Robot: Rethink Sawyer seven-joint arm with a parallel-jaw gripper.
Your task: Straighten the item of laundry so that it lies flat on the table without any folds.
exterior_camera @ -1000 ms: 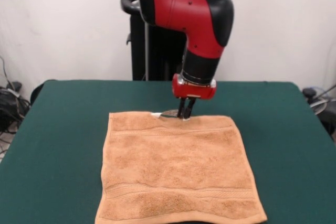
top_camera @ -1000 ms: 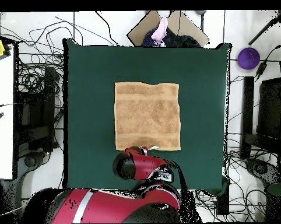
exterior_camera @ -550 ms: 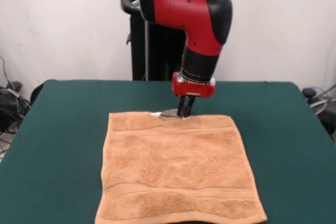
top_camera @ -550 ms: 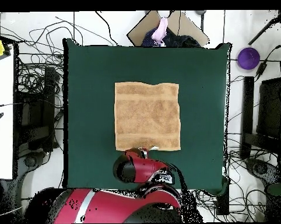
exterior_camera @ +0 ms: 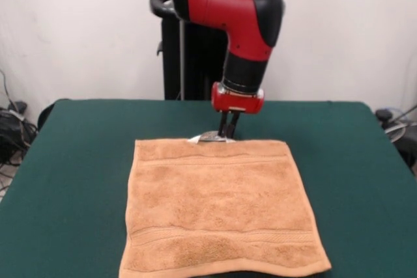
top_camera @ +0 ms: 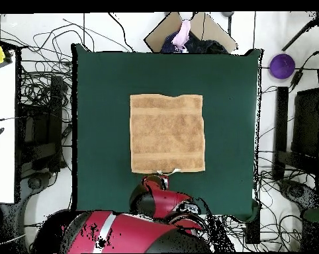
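Note:
The item of laundry (exterior_camera: 218, 209), a peach-orange towel, lies spread nearly flat on the green table (exterior_camera: 78, 161), with border bands near its far and near edges. In the overhead view the item of laundry (top_camera: 167, 132) reads as a square with a slightly wavy top edge. My gripper (exterior_camera: 226, 135) points straight down at the middle of the towel's far edge, beside the small white tag (exterior_camera: 195, 140). Its fingers are close together and pinch that edge, which is raised a little. From above, the red arm (top_camera: 165, 202) hides the gripper.
Green table (top_camera: 96, 99) surface shows on all sides of the towel. Cables, a purple round object (top_camera: 282, 65) and other clutter lie on the floor around the table. The black pedestal (exterior_camera: 176, 43) stands behind the far edge.
The gripper has drawn back toward the pedestal, taking the towel's far edge with it. That edge now lies straighter and the towel looks smoother.

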